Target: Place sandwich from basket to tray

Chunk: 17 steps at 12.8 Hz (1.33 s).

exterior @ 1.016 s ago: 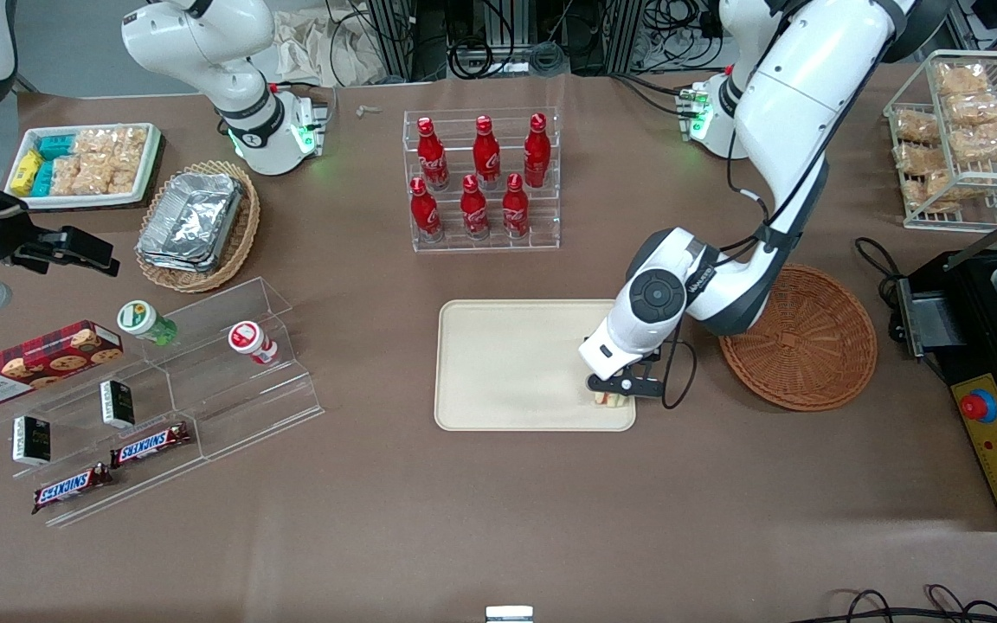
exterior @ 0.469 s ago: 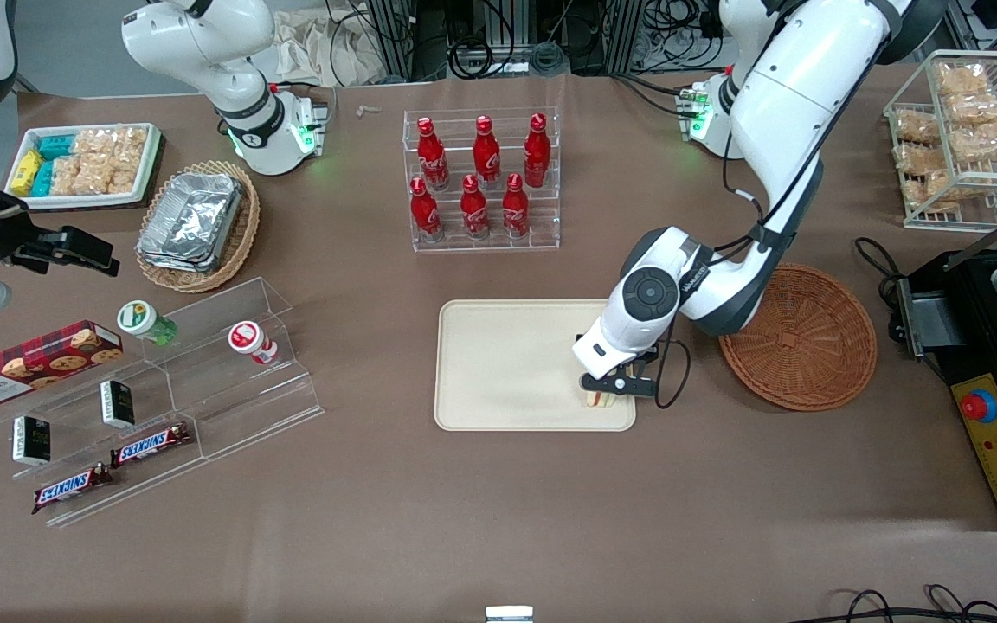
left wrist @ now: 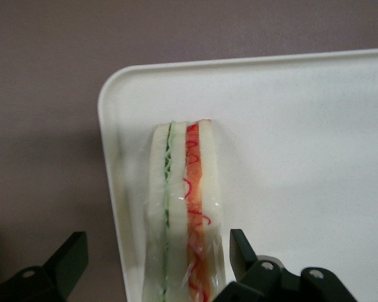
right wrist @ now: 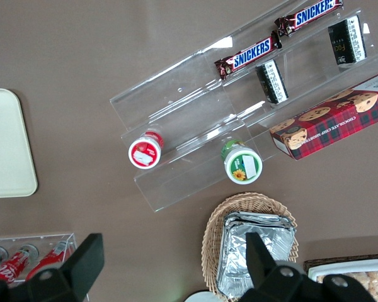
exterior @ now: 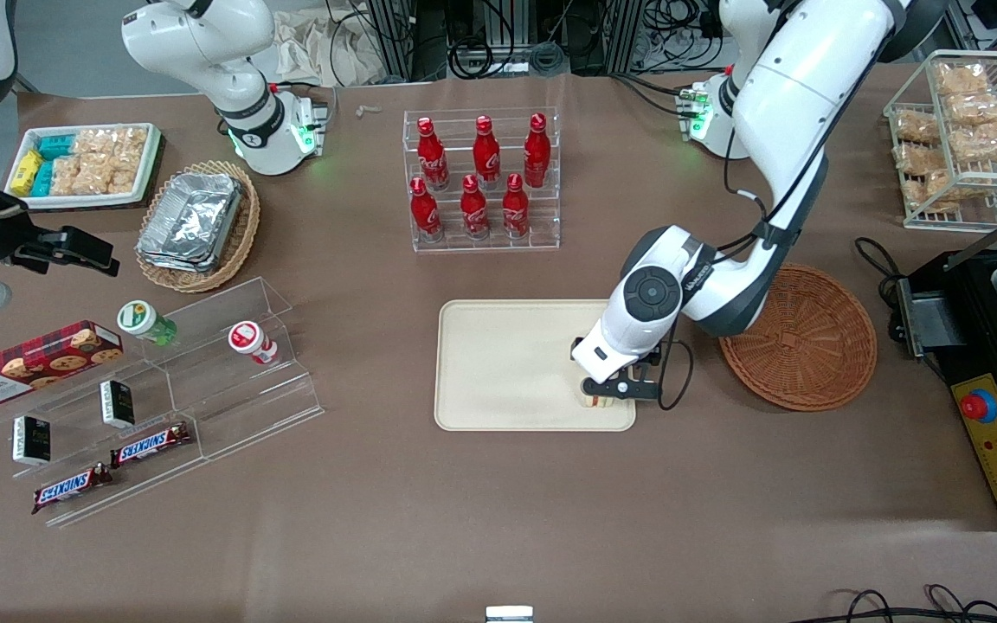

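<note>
Since a second ago we rose a little over the sandwich (left wrist: 184, 214) on the tray (left wrist: 302, 138); pincer (exterior: 609, 394) spread, releasing it.

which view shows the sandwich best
The left wrist view: the sandwich stands on edge on the tray, between the open gripper. The front view shows a sliver; the right wrist view, none.

A clear stepped rack (right wrist: 239, 119) on the brown surface (right wrist: 82, 56) holds two Snickers bars (right wrist: 249, 53), dark packets (right wrist: 271, 82) and two capped cups (right wrist: 145, 153). A cookie box (right wrist: 331, 123) lies beside it, foil trays (right wrist: 258, 248) sit in a tan basket (right wrist: 211, 242), and the cream tray (right wrist: 9, 148) shows partly.
</note>
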Available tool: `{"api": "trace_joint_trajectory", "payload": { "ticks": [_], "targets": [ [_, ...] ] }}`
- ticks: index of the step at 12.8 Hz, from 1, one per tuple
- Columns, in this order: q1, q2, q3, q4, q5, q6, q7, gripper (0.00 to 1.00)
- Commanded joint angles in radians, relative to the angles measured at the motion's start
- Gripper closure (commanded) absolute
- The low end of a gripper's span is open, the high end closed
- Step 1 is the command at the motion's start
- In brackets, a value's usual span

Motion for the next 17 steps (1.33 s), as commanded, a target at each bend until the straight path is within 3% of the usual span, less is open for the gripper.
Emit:
{"api": "trace_joint_trajectory", "payload": {
  "ticks": [1,5,10,17],
  "targets": [
    [0.0,-0.119,0.0,0.068,0.006,-0.247,-0.022,0.0],
    [0.042,-0.21,0.002,0.122,-0.028,-0.32,-0.004,0.0],
    [0.157,-0.331,0.006,0.119,-0.11,-0.433,0.237,0.0],
    [0.161,-0.549,0.231,0.128,-0.198,-0.645,0.489,0.0]
  ]
}}
